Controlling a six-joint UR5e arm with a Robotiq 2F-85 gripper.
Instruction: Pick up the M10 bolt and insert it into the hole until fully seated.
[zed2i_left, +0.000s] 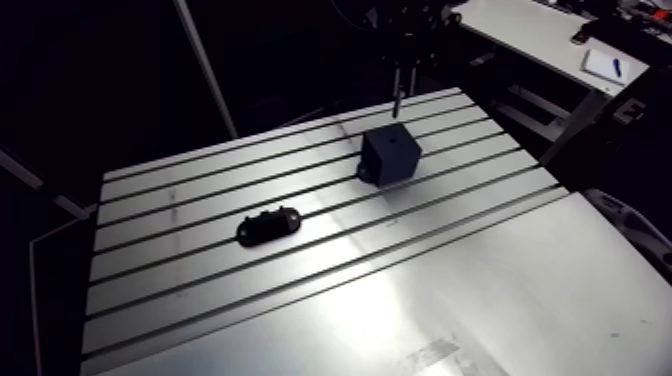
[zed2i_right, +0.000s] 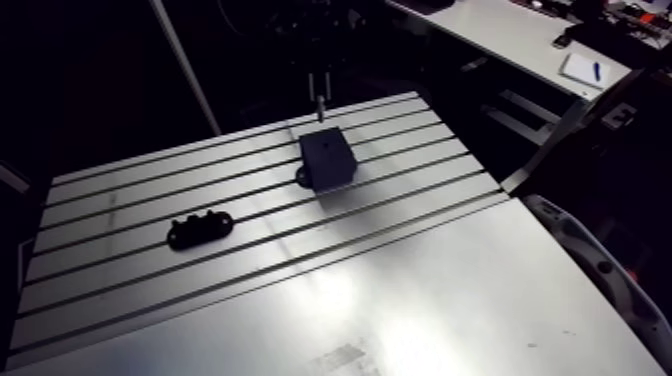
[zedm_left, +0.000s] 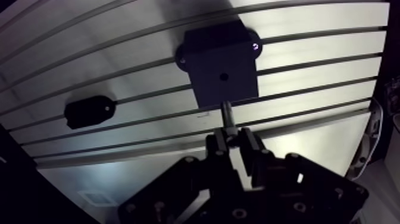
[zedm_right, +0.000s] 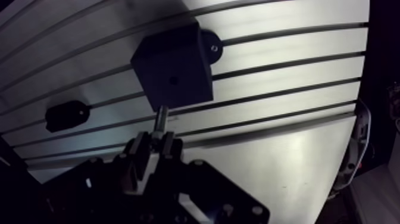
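A dark cube-shaped block (zedm_left: 220, 67) stands on the slotted table, with a small round hole (zedm_left: 224, 76) in its top face. My gripper (zedm_left: 231, 136) is shut on the M10 bolt (zedm_left: 227, 113), whose shank sticks out past the fingertips and points down. In the wrist view the bolt's tip hangs just short of the block's near edge, not over the hole. In the arm view the gripper (zed2i_left: 398, 85) hovers above the table just behind the block (zed2i_left: 390, 153), with the bolt (zed2i_left: 398, 100) clear of it.
A flat black oval holder (zed2i_left: 269, 225) lies on the table well to the left of the block, also seen as the holder (zedm_left: 89, 111) in the wrist view. The table's slotted part gives way to a plain plate (zed2i_left: 420, 310) nearer the front.
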